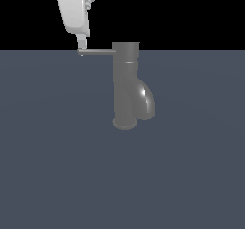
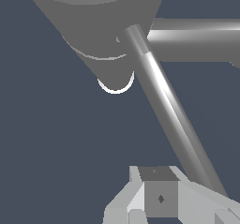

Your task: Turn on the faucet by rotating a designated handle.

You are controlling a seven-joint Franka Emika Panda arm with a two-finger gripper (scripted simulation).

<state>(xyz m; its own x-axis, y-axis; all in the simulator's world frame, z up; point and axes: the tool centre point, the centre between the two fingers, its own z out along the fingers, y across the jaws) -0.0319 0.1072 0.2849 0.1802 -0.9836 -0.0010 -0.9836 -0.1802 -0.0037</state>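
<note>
The dark grey faucet stands upright on a round base, its thick curved spout on the exterior view's right. The thin handle projects level from the column's top toward the exterior view's left. My white gripper comes down from above, and its tip is beside the handle's outer end. In the wrist view the handle runs from the column to beside my gripper. The fingers are pressed together with nothing between them; the rod lies alongside them, not gripped.
The faucet stands on a flat dark blue-grey surface that fills the lower part of the exterior view. No other objects show.
</note>
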